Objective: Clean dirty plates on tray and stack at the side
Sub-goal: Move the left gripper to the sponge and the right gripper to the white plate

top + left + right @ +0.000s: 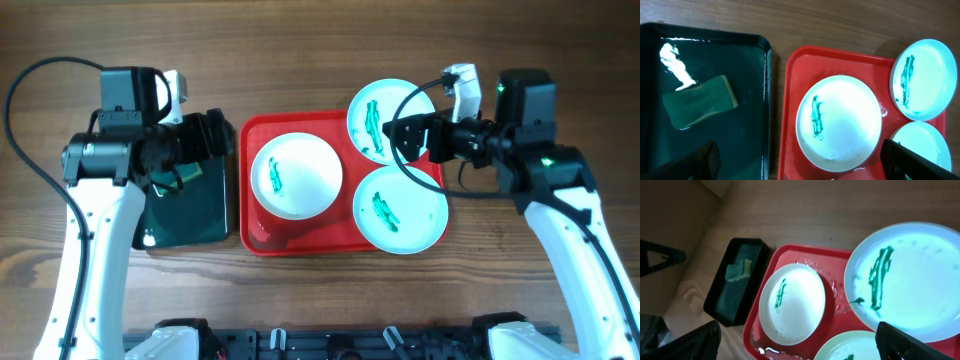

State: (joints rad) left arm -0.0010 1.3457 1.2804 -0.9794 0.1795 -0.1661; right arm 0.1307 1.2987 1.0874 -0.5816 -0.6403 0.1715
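With left gripper point(208, 140) and right gripper point(410, 135) both spread apart and empty, take first the sponge point(700, 101) from the black tray point(756, 130) at left — pinch across its narrow sides. Then wipe the dirty plates point(296, 175) lying on the red tray point(256, 135), middle.

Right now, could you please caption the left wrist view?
Sponge in black tray; adjacent red tray carries three plates, all smeared green.

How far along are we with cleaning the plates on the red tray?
Nothing looks done: the cream-white plate, upper mint plate and lower mint plate all sit on the red tray with green smears, none stacked aside. Nothing is in hand: left gripper and right gripper are open and empty, and the sponge lies in the black tray. Remaining: wipe and stack all three.
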